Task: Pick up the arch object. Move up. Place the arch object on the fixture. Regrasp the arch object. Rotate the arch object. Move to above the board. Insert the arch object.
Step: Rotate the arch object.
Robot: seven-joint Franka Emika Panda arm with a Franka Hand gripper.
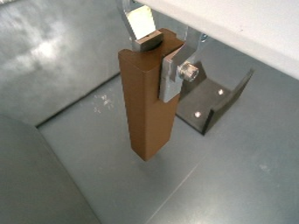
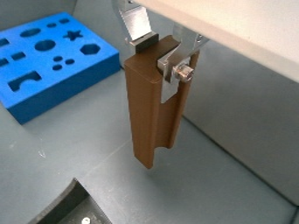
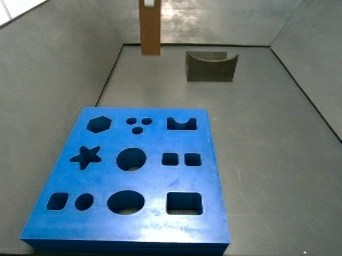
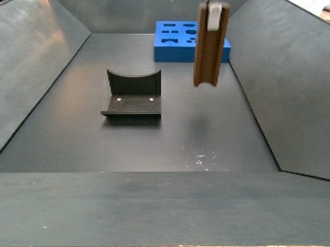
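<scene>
Gripper [image 2: 162, 52] pinching the arch [image 2: 152, 109] at its top, hanging vertical in the air clear of the counter, fixture [image 4: 131, 96] to its left; centre it over the notch, descend slow, release once seated.

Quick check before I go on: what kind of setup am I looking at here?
Most likely a lab test cell for peg-insertion trials: a grey walled bin holding a blue board with shaped cut-outs and a fixture. The hand holds the arch object upright in the air.
</scene>
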